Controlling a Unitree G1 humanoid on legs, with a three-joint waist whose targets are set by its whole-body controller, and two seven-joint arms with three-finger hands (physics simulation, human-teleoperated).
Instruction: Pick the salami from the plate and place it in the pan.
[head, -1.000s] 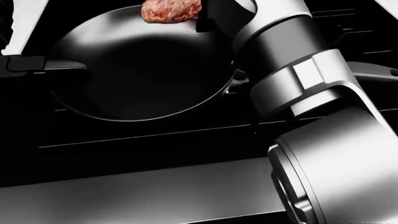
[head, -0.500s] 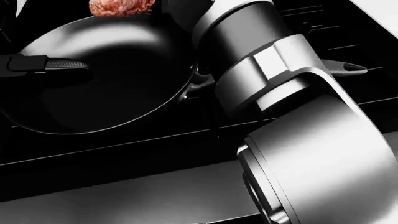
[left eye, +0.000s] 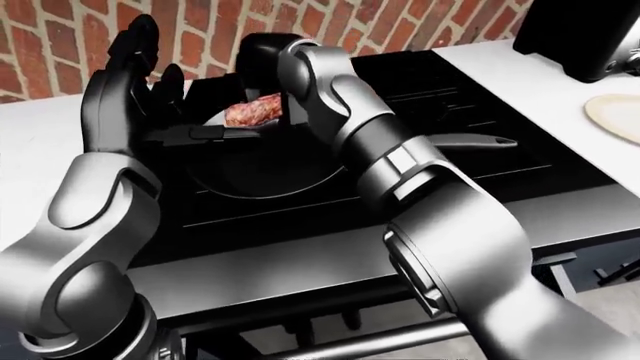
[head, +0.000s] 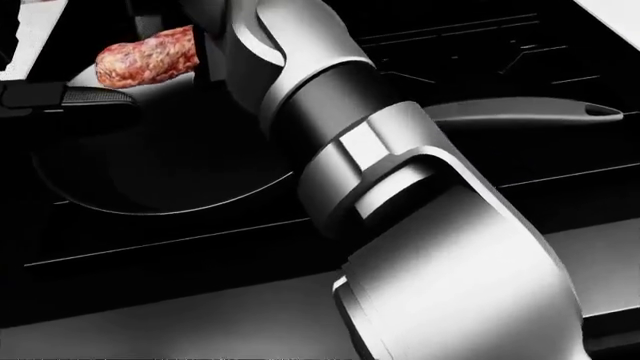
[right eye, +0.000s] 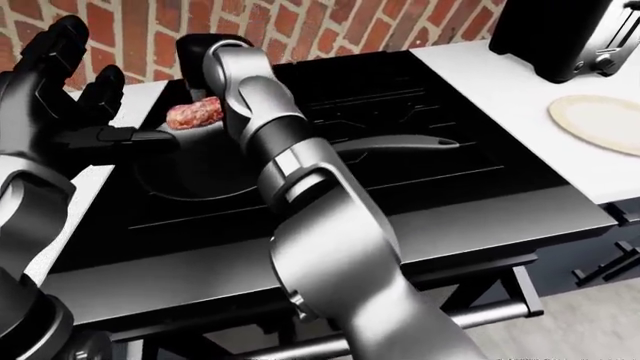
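With the salami at the pan's upper rim, right-hand grip hidden, left hand spread: carry it over the pan's centre, then release low.

Both arms are glossy silver-grey shells with rounded joints and black collars between segments; the left hand is matte black, with thick segmented fingers.

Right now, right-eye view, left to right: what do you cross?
left hand → salami → right arm → pan handle → toaster, with the plate below it at the right edge.
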